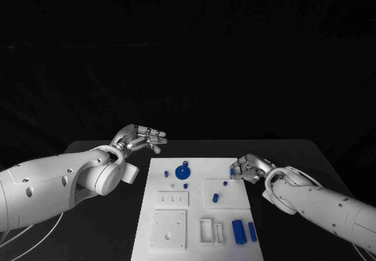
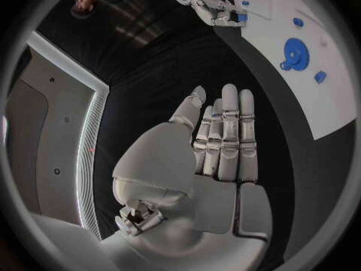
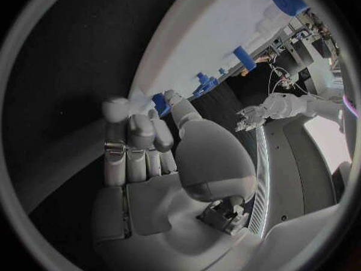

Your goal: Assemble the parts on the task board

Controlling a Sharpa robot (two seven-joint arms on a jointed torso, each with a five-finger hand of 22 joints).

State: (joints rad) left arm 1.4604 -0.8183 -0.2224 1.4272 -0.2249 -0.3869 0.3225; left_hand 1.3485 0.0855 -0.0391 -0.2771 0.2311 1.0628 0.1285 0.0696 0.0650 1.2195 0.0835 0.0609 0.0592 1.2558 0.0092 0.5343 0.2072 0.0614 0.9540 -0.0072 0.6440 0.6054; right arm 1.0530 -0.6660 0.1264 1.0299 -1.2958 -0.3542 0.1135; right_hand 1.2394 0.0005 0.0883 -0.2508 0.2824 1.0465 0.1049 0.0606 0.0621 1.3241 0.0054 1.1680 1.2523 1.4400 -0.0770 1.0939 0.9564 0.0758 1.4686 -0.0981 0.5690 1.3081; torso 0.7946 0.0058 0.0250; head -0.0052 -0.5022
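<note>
Head view: the right hand pinches a small blue part at the task board's right edge. The left hand hovers off the board's far left corner above the counter — fingers extended, holding nothing.

The table was black, its far edge straight and its far corners rounded. Behind it hung plain darkness — no wall or window could be made out. In the left wrist view a pale panel with a bright, curved strip of light stood beside the dark — its nature unclear.
</note>
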